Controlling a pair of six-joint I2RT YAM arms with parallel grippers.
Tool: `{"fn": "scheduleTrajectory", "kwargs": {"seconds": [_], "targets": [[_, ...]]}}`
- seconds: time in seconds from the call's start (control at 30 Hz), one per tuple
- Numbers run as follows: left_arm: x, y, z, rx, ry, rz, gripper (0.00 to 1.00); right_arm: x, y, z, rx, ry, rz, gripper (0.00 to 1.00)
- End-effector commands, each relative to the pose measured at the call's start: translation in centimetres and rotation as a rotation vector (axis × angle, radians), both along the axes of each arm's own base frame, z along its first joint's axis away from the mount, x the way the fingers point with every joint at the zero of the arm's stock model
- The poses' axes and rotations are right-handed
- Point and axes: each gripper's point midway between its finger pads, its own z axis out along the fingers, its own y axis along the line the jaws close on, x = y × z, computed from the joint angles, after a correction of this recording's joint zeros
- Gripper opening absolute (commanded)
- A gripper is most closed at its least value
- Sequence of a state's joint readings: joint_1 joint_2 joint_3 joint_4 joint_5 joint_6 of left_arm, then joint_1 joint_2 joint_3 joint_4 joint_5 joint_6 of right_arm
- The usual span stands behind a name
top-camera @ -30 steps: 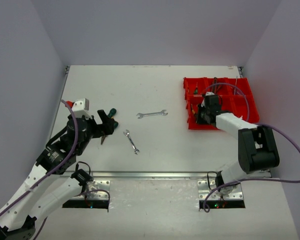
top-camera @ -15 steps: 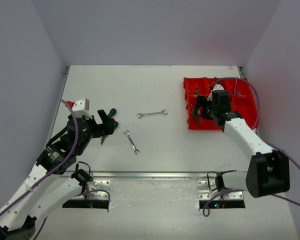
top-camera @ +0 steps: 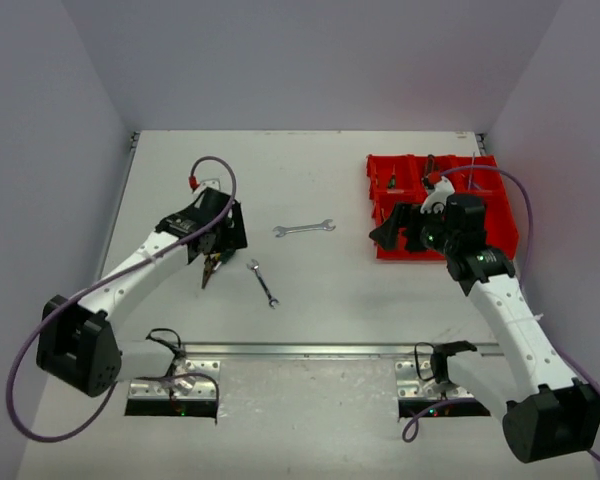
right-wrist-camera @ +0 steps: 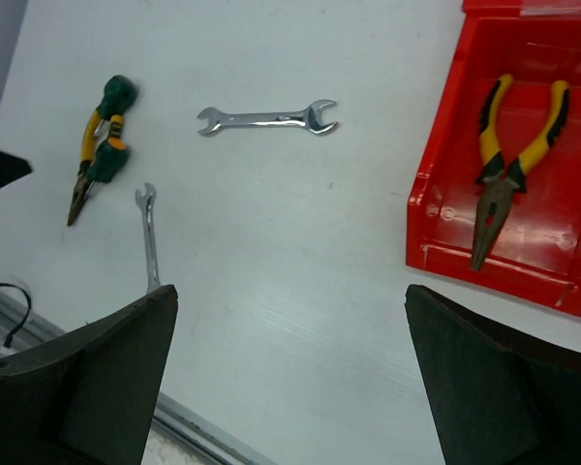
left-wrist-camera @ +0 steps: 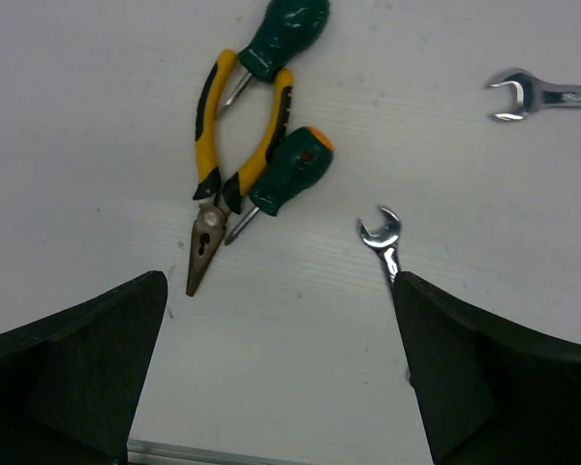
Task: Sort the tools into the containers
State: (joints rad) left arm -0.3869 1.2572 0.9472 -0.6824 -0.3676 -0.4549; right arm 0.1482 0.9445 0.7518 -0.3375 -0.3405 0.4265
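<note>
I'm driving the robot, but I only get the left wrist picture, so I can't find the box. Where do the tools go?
Observer: Into the red compartment bin. It sits on the right side of the table.
Operator: Is anything in it yet?
Observer: Yes. The right wrist view shows yellow-handled pliers lying flat in one compartment.
Operator: Is the right pincer busy?
Observer: No. It is open and holds nothing, and it hangs over the table just beside the bin.
</note>
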Motion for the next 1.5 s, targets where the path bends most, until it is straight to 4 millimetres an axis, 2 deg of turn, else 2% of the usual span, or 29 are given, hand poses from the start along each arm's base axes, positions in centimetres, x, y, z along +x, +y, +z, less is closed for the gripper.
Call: {"fn": "scheduleTrajectory", "kwargs": {"seconds": [0.0, 0.1, 0.2, 0.3, 0.43, 0.6, 0.73, 0.9, 0.97, 1.3, 1.47], "targets": [[2.9, 2.4, -2.3, -0.128, 0.098, 0.067, 1.00, -2.4, 1.4, -0.3, 0.044, -0.003, 0.102, 0.99], [3.9, 3.3, -4.2, -0.164, 0.160, 0.106, 1.00, -2.8, 1.4, -0.3, 0.047, -0.015, 0.111, 0.99], [4.7, 3.8, -4.7, -0.188, 0.172, 0.142, 0.99, -3.0, 1.7, -0.1, 0.057, -0.031, 0.125, 0.99], [5.0, 4.4, -4.7, -0.195, 0.162, 0.170, 0.91, -3.1, 1.7, -0.1, 0.064, -0.033, 0.127, 0.99], [4.9, 5.9, -5.0, -0.153, 0.163, 0.202, 0.72, -3.4, 1.9, 0.0, 0.071, -0.044, 0.131, 0.99], [4.9, 6.6, -5.7, -0.158, 0.163, 0.219, 0.58, -3.5, 1.9, 0.3, 0.072, -0.064, 0.127, 0.99], [4.8, 6.5, -7.2, -0.155, 0.203, 0.224, 0.54, -3.5, 1.9, 0.3, 0.070, -0.065, 0.127, 0.99], [4.9, 6.2, -9.3, -0.181, 0.225, 0.257, 0.44, -3.5, 1.9, 0.0, 0.062, -0.060, 0.124, 0.99], [4.9, 6.1, -9.9, -0.187, 0.228, 0.258, 0.43, -3.5, 1.9, -0.2, 0.059, -0.057, 0.120, 0.99], [3.7, 7.0, -12.4, -0.142, 0.270, 0.325, 0.37, -3.4, 1.8, -0.7, 0.040, -0.050, 0.111, 0.99], [2.4, 7.9, -13.1, -0.101, 0.279, 0.373, 0.17, -3.4, 1.8, -0.8, 0.032, -0.046, 0.109, 0.99]]}}
